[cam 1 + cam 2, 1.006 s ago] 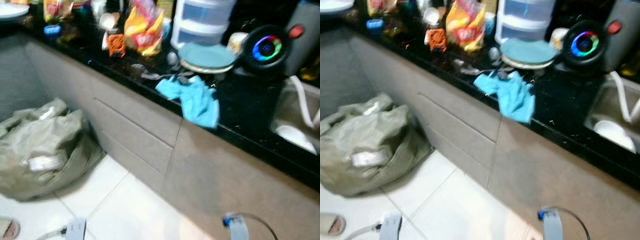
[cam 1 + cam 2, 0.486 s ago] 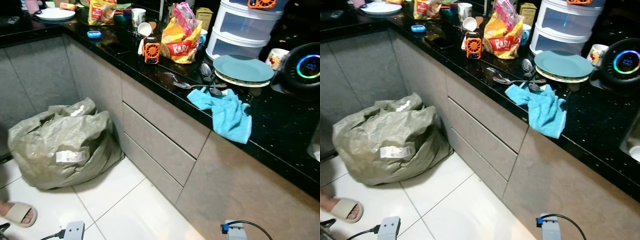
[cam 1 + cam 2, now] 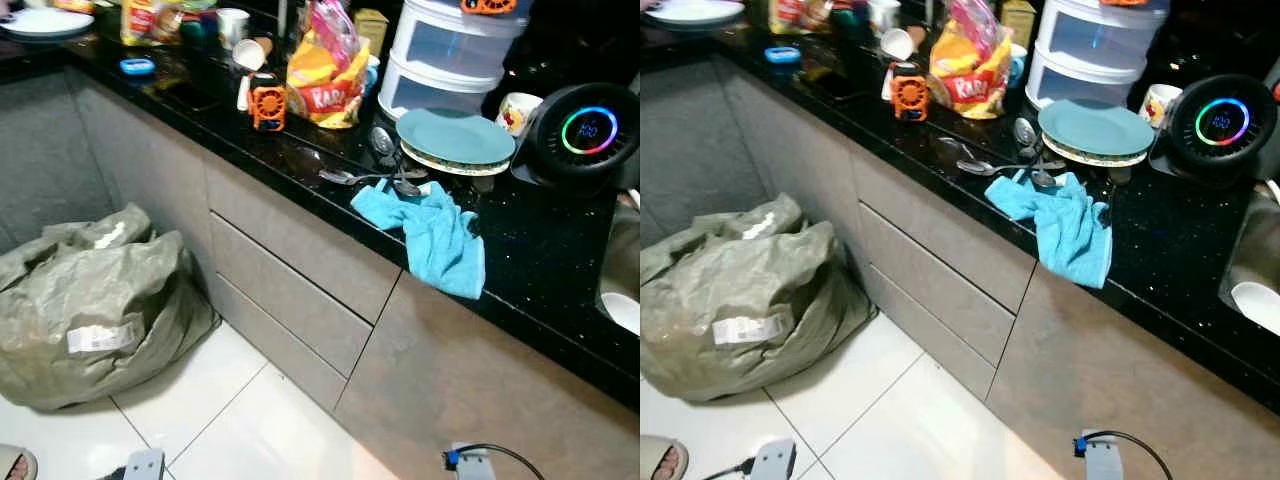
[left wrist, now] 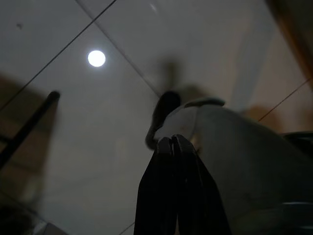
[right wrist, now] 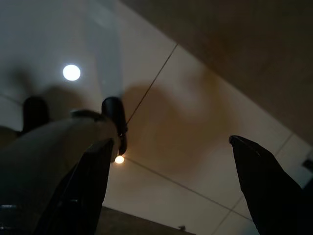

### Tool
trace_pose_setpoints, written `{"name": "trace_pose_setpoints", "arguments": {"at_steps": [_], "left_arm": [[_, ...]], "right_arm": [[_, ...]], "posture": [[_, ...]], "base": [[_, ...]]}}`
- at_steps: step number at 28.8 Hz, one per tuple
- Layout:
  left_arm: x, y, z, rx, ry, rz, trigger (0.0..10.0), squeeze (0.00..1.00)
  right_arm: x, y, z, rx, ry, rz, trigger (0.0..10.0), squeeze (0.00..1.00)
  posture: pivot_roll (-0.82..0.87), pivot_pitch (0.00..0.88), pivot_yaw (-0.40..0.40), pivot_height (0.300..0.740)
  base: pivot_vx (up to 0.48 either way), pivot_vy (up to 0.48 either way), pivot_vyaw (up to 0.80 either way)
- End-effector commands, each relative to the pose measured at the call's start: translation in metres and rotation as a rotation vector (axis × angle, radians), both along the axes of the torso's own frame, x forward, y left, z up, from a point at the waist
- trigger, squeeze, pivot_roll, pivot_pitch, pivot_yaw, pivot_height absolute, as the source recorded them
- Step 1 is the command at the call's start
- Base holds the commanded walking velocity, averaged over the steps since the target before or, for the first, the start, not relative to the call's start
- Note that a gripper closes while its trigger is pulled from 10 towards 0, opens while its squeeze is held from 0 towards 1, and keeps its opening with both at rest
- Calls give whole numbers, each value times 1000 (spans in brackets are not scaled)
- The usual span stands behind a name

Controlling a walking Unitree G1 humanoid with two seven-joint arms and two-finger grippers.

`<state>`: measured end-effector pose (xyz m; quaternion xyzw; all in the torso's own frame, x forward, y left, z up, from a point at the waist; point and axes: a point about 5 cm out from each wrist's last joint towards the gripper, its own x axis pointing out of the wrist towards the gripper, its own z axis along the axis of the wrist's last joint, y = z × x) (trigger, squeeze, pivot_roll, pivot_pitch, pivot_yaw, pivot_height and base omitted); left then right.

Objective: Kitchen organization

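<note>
since the cloth (image 3: pixel 432 232) droops over the tabletop (image 3: pixel 540 270) edge, a careless tug could drop it; left end effector (image 4: pixel 174 142) pressed together, right end effector (image 5: pixel 168 147) spread.

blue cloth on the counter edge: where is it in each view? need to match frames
Left eye view: blue cloth right of centre, draped over the counter edge below the teal plate.
Right eye view: cloth, same spot under the plate.
Left wrist view: not in it; floor tiles.
Right wrist view: not in it; floor tiles.
Shared landmark: the teal plate.
</note>
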<state>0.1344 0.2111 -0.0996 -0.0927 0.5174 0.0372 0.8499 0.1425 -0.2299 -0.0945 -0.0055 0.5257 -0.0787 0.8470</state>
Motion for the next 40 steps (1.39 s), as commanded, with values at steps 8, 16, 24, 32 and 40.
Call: {"name": "trace_pose_setpoints", "arguments": {"at_steps": [8, 16, 24, 32, 40], "left_arm": [[-3, 1, -1, 14, 10, 22, 10000, 0], [9, -2, 3, -21, -46, -20, 10000, 0], [8, -4, 3, -22, -42, -53, 10000, 0], [8, -5, 3, -26, -46, -63, 10000, 0], [8, -5, 3, -16, -48, -72, 10000, 0]], "right_arm": [[-1, 3, -1, 17, 26, -6, 10000, 0], [-5, 1, -3, 10, 51, -11, 10000, 0], [-7, 3, -4, 17, 66, -1, 10000, 0], [-8, 4, -4, 17, 76, 8, 10000, 0], [-8, 5, -4, 17, 76, 6, 10000, 0]], "posture": [[104, 54, -73, 740], [109, 59, -76, 740], [106, 62, -76, 740], [110, 67, -79, 740], [113, 63, -79, 740]], "base": [[146, 0, -492], [0, 0, -788], [0, 0, -788], [0, 0, -787], [0, 0, -594]]}}
